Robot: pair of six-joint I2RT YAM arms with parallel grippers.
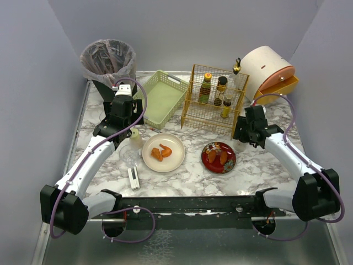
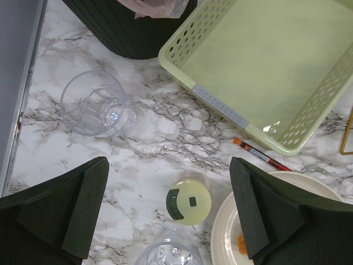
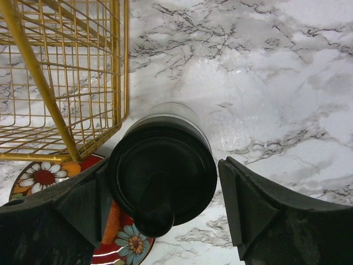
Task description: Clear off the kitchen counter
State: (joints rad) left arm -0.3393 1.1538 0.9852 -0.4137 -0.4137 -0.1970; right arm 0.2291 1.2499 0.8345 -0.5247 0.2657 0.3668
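Shows left gripper [image 2: 170, 171], jaws wide, above kitchen counter [image 2: 165, 127] toward 10 o'clock. Shows right gripper [image 3: 162, 165] toward 3 o'clock, straddling black-capped bottle [image 3: 160, 185]; not clamped.

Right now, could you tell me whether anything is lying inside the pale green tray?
No, in the top view the pale green tray has a bare floor from wall to wall.
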